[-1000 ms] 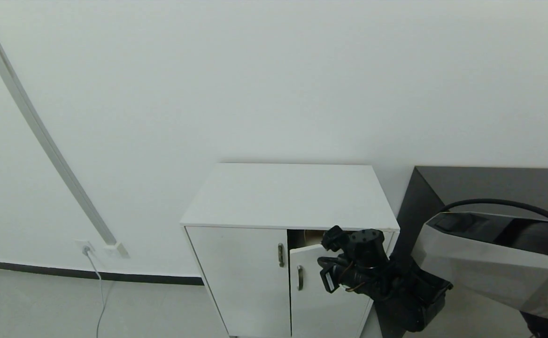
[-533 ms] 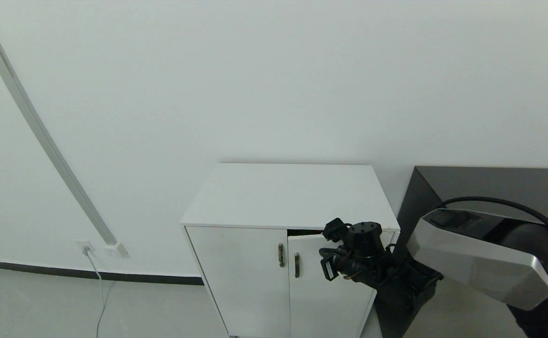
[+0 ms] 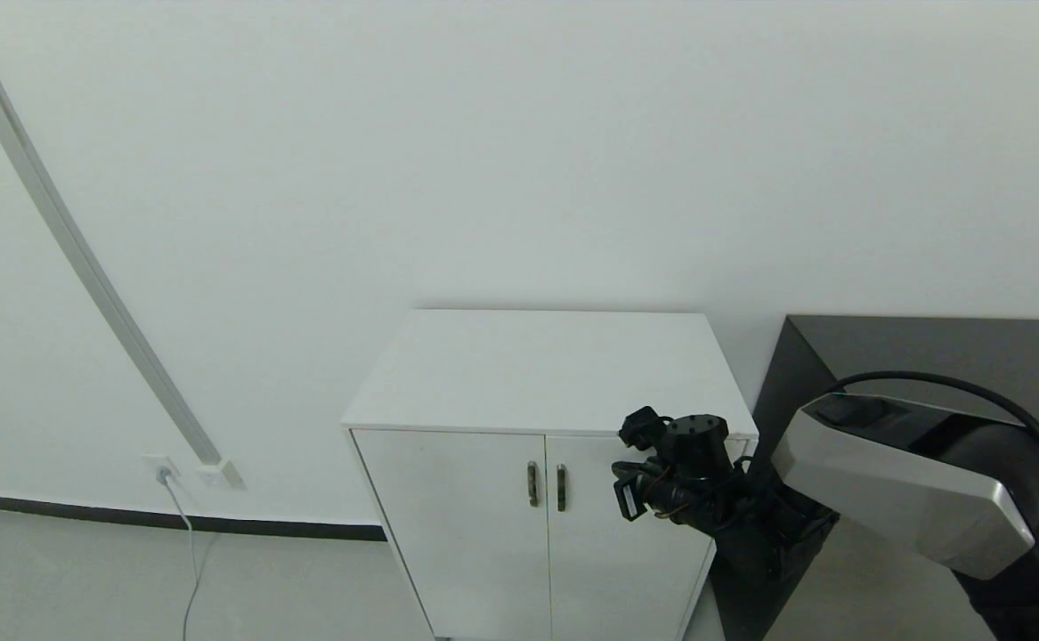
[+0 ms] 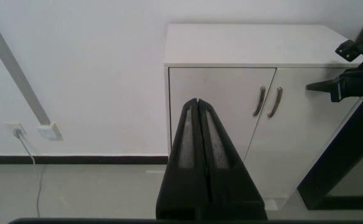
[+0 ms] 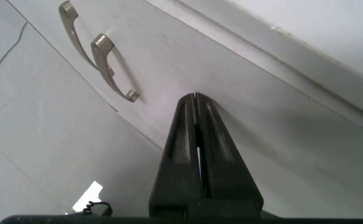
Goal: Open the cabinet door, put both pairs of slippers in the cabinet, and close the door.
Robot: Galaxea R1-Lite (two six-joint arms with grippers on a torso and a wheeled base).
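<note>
Head view: white cabinet (image 3: 546,369) against pale wall (image 3: 519,160).

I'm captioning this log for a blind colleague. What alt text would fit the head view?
A white cabinet with both doors shut stands against a white wall; the right gripper points at the top of its right door. A dark table stands to its right, a wall socket with a cable low on the left.

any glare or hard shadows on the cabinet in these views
Head view: soft even light, no glare; cabinet top brighter than its doors. Left wrist view: same flat light, no hard shadows on the doors. Right wrist view: handles show a dull sheen, soft shade under the top's edge.
</note>
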